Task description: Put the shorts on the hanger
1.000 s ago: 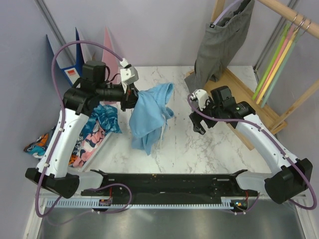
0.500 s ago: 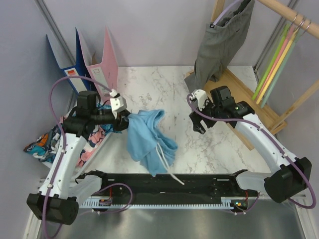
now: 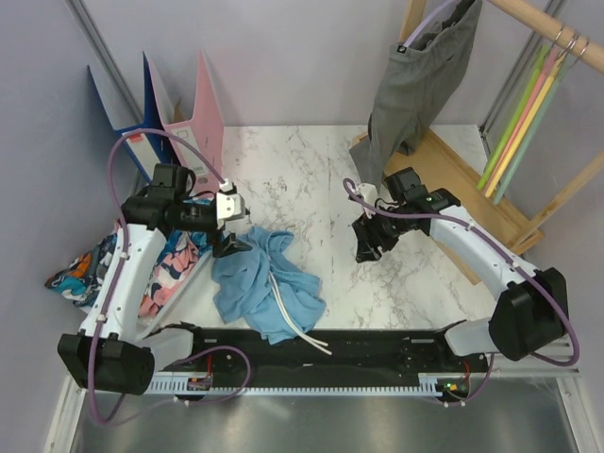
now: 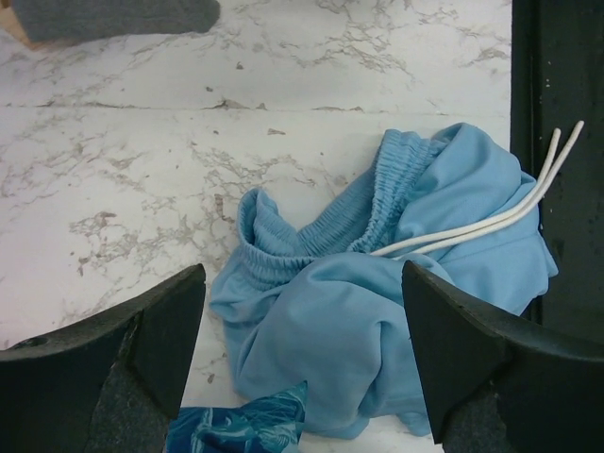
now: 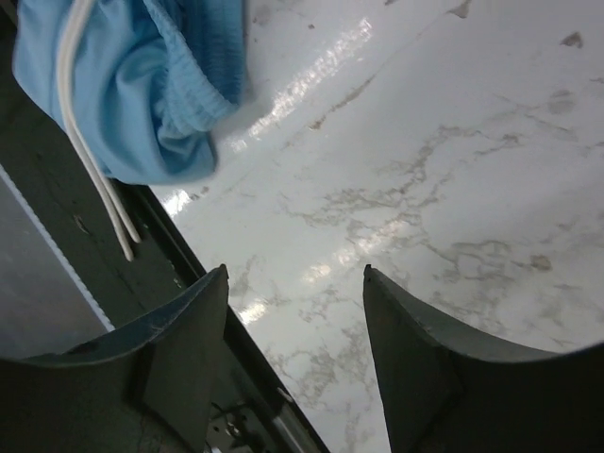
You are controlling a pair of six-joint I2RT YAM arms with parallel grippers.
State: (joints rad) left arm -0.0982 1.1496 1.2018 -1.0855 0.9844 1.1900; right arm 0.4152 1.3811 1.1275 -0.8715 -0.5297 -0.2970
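**Item: the shorts (image 3: 266, 294).** We record them as a crumpled light blue heap on the table (image 3: 311, 170), at its near edge and left of centre. Their near hem laps onto the black base rail (image 3: 396, 351). The white drawstring (image 4: 477, 225) trails across that rail. The elastic waistband is bunched in the middle of the heap.

**Change noted.** A second ago they hung in the air from the left gripper (image 4: 302, 276), above the middle of the table. Now they lie flat and nothing grips them.

**Item: left gripper.** Released. Its fingers stand wide apart above the heap's far-left side, with only cloth and marble showing between them. It hangs near the patterned clothes (image 3: 94, 269) at the table's left edge.

**Item: right gripper (image 3: 366, 247).** Unclenched and empty, with bare marble between the fingers. We note that it has swung down and toward the shorts since a second ago. It is still apart from them, over the table's middle right.

**Item: the hanger (image 3: 503, 140).** Lime green, on the wooden rail (image 3: 547, 24) beyond the table's far right corner. It hangs beside the other hangers and apart from the grey garment (image 3: 415, 85). Neither arm touches it.

**Assessment.** We judge the drop to be a deliberate lay-down, made to get a better hold. The task is at an early stage, since shorts and hanger are well apart. A fresh grasp on the waistband seems due next. The loose drawstring over the rail could snag.
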